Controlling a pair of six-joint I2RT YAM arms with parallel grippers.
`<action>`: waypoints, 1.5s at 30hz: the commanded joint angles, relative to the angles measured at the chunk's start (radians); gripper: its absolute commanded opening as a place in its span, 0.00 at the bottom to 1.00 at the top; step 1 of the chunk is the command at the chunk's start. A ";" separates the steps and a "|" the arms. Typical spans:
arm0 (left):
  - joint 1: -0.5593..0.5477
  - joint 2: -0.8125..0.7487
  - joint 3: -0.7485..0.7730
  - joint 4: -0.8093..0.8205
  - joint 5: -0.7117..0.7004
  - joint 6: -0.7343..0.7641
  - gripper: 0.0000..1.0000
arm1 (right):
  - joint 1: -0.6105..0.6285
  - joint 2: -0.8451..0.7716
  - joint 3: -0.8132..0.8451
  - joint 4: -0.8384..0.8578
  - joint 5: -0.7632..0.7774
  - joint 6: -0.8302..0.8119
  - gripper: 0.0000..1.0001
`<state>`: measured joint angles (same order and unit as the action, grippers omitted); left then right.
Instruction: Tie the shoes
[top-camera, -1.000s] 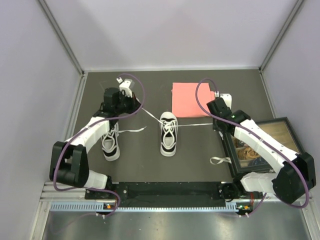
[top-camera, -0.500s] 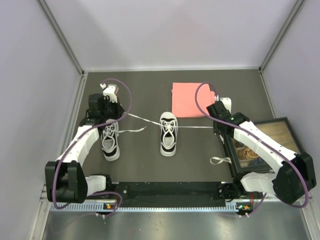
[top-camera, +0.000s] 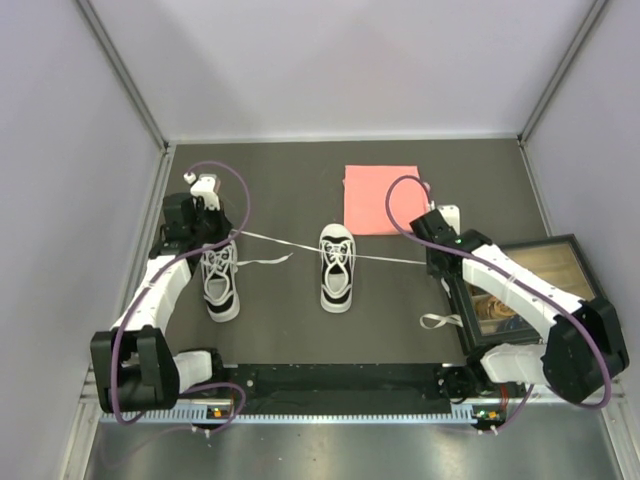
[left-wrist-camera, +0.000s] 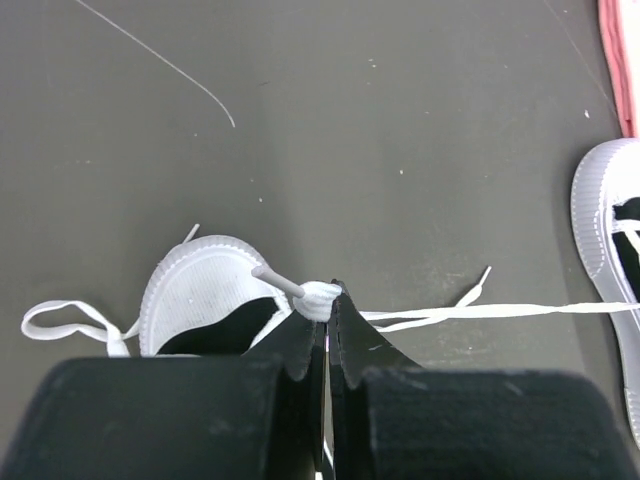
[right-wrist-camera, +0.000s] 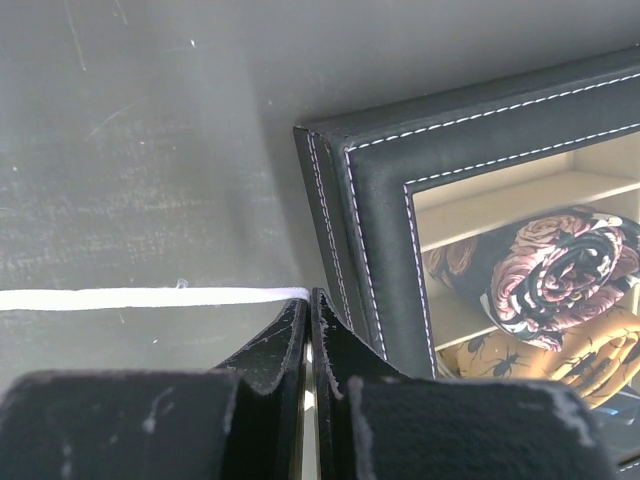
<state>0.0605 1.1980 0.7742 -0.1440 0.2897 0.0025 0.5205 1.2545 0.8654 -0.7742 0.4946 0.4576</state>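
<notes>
Top external: left gripper (top-camera: 220, 234), right gripper (top-camera: 432, 262) clenched on taut laces (top-camera: 290, 243), middle shoe (top-camera: 337, 272) between the fingers.

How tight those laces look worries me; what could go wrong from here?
1. The left pincer and right pincer hold the middle shoe's laces taut to opposite sides; more pull may drag or tip it.
2. The left pincer grips close to the lace's end, so it may slip free.
3. The right pincer is close to the box corner and may knock it.
</notes>
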 joint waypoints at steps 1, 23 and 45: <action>0.030 0.003 0.013 0.035 -0.052 0.043 0.00 | -0.016 0.029 0.007 -0.022 0.050 0.007 0.00; -0.172 0.107 -0.003 -0.200 0.330 0.298 0.00 | -0.013 0.166 0.124 0.058 -0.306 -0.166 0.00; -0.261 0.117 0.096 -0.693 0.088 0.606 0.27 | -0.008 0.276 0.207 0.044 -0.379 -0.235 0.21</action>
<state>-0.1928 1.3075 0.8337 -0.6621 0.4007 0.4393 0.5163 1.5333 1.0298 -0.7296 0.1421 0.2489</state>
